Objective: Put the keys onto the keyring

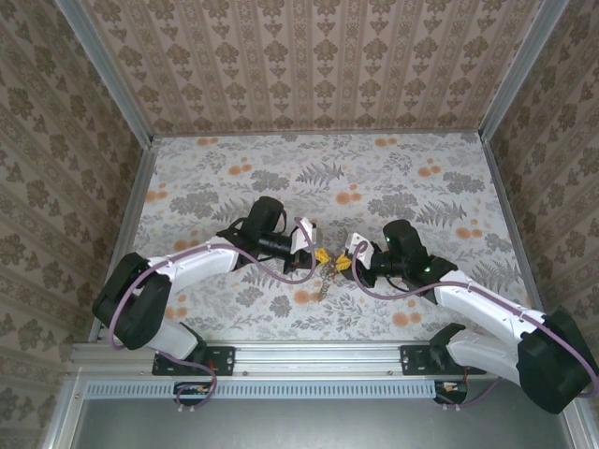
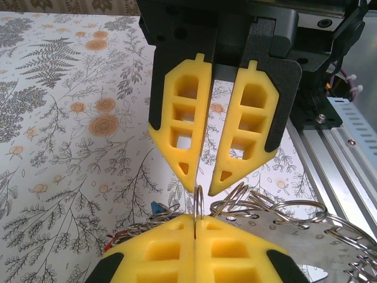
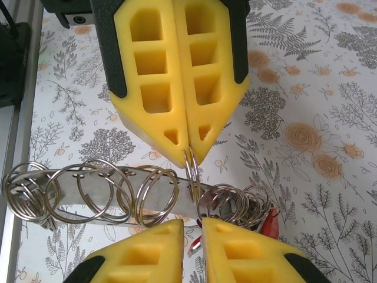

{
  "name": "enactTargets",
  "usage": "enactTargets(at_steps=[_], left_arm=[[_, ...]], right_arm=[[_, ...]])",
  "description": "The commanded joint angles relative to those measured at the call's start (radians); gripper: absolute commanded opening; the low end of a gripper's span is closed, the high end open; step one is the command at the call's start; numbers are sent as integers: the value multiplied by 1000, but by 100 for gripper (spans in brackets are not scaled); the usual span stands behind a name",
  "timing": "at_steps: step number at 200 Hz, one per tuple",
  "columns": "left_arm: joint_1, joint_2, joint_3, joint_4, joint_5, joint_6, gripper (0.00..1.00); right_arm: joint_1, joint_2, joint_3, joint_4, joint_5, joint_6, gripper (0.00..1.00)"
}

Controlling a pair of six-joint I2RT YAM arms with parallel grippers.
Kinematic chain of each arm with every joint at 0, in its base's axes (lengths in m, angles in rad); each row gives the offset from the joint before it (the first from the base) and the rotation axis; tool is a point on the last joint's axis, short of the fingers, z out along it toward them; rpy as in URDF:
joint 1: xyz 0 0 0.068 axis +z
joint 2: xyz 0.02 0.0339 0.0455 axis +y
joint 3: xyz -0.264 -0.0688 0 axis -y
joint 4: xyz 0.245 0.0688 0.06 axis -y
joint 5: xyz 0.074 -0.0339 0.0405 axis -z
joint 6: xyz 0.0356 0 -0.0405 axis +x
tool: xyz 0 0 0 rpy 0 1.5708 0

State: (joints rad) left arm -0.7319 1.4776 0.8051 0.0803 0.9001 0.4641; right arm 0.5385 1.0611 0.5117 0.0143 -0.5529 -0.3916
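left pincer (image 3: 188, 154): clamped tight on small silver wire split ring (image 3: 190, 164) | right pincer (image 2: 204, 186): jaws slightly parted, tips just beside that ring | flat grey metal strip (image 2: 283, 233): adjacent

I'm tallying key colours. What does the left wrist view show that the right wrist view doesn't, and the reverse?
Left wrist view adds: a blue key head, and the right gripper seen front-on, jaws slightly apart. Right wrist view adds: the left gripper front-on, shut on a small split ring, and a long row of rings along the metal strip. Both: that pinched ring, the strip, a red key head.
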Motion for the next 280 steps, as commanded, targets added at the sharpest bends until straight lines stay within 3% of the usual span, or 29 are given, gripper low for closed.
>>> enactTargets(at_steps=[1, 55, 117, 138, 190, 229, 280], left_arm=[[-3, -33, -12, 36, 19, -17, 0], [-3, -37, -9, 30, 15, -16, 0], [-3, -36, -4, 24, 22, -20, 0], [-3, -37, -3, 24, 11, -30, 0], [-3, -47, -8, 19, -4, -38, 0], [-3, -46, -9, 17, 1, -41, 0], [-3, -45, -5, 25, 6, -58, 0]], right_arm=[[3, -21, 32, 8, -3, -5, 19], [3, -24, 36, 46, 39, -23, 24], [19, 37, 87, 27, 5, -67, 23], [27, 57, 105, -20, -19, -116, 23], [29, -16, 76, -74, 69, -139, 25], [30, 8, 101, -114, 27, -140, 28], [28, 29, 92, -31, 16, -122, 24]])
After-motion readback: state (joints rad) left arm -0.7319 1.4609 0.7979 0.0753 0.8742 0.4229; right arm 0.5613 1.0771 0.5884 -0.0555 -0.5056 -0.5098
